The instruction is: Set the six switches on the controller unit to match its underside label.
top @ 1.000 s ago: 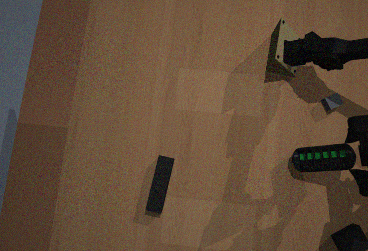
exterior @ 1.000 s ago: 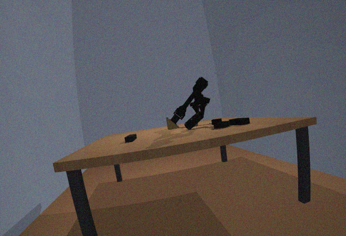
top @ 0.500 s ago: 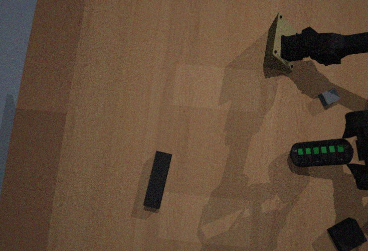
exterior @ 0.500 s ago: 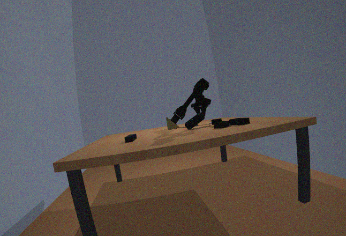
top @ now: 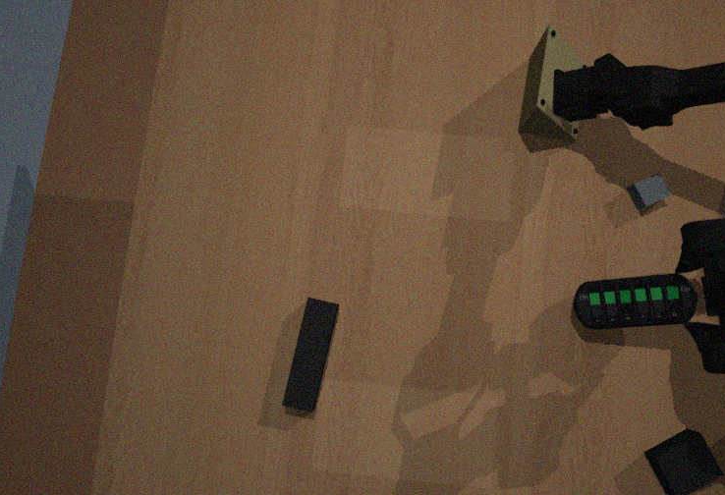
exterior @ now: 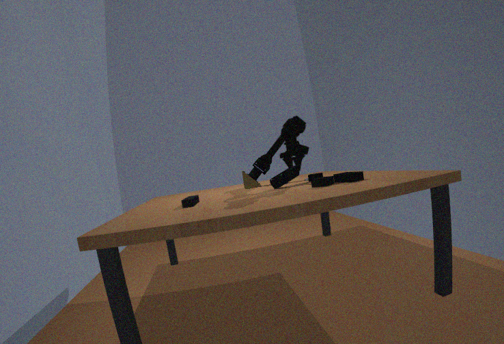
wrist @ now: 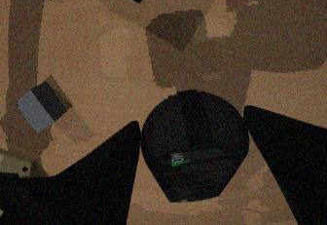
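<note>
The claw — fingers fairly wide apart — grips the controller unit, tilted above the table, green switch ends visible.

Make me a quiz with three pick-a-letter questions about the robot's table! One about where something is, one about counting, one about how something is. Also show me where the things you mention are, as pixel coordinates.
1. In the top view, where is the long black block (top: 309, 355) (exterior: 190, 201)?
A) Right of the controller unit (top: 635, 314) (exterior: 285, 177) (wrist: 195, 121)
B) Left of the controller unit
C) On top of the controller unit

2. How many green patches show on the unit in the top view?
A) Two
B) Four
C) Six

3. How is the unit now?
A) Held tilted between the fingers (top: 716, 353) (exterior: 287, 160)
B) Flat on its base
C) On the floor

Answers:
1 B: the top view shows it far to the left.
2 C: six green patches sit in a row.
3 A: the wrist view shows fingers on both sides; the exterior view shows it slanting.
</note>
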